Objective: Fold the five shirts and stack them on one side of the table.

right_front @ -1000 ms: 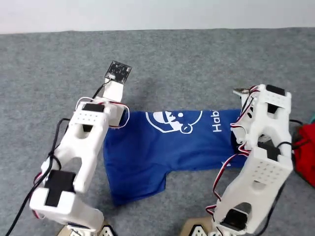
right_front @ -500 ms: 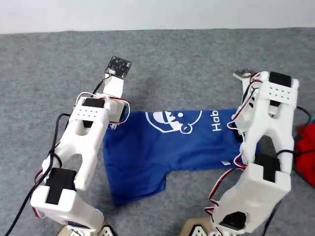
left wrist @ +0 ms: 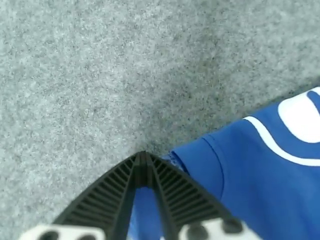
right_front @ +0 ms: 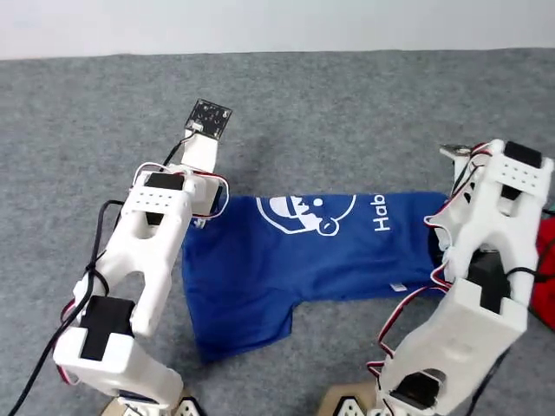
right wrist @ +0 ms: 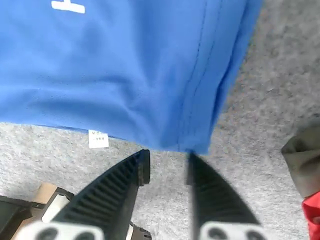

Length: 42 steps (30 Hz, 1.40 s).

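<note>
Right wrist view puts the right arm's fingers [right wrist: 120,185], narrowly parted, just off one end hem of the blue cotton T-shirt with white print [right wrist: 125,75], lying flat lengthwise between both arms on the grey carpeted desk [right_front: 347,113]. At the shirt's other end the left arm's fingers [left wrist: 170,192] meet, closed, at its edge.

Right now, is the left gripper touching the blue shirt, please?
Touching. The left wrist view shows the left gripper shut, a corner of the blue shirt pinched between its fingers.
</note>
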Available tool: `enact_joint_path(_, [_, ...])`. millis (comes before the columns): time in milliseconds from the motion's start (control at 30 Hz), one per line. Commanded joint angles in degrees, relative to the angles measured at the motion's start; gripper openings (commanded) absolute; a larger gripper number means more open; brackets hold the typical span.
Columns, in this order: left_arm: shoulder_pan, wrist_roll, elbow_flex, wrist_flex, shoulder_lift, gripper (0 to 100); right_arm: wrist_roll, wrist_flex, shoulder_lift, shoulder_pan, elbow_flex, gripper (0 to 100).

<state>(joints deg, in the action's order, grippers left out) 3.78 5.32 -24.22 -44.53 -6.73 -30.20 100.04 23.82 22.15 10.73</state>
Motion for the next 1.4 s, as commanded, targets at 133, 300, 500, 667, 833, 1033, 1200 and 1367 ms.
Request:
enact_joint_path(133, [-0.09, -0.44, 2.59, -0.62, 0.62, 0, 0.09, 1.36, -4.88, 1.10, 1.76, 18.4])
enact_joint_path(300, [0.00, -0.44, 2.59, -0.70, 0.62, 0, 0.09, -1.98, 0.40, 2.59, 1.67, 18.4])
enact_joint_path(500, [0.44, -0.44, 2.59, -0.70, 0.62, 0, 0.18, -3.03, 4.26, 1.63, 2.02, 11.2])
enact_joint_path(667, [0.44, -0.44, 2.59, -0.70, 0.53, 0, 0.53, -2.59, 1.36, -1.45, 1.93, 5.3])
enact_joint_path(833, [0.44, -0.44, 2.51, -0.70, 0.53, 0, 0.62, -2.15, -2.86, -5.67, 1.76, 1.9])
enact_joint_path(1033, [0.44, -0.44, 2.51, -0.70, 0.44, 0, 2.90, 1.89, -5.76, -7.87, 1.85, 1.3])
enact_joint_path(1200, [0.44, -0.44, 2.51, -0.70, 0.18, 0, 4.84, 2.51, -7.87, -6.46, 1.49, 1.3])
enact_joint_path(1367, [0.26, -0.35, 2.51, -0.70, 0.18, 0, 5.89, 2.59, -8.92, -4.62, 1.41, 0.9])
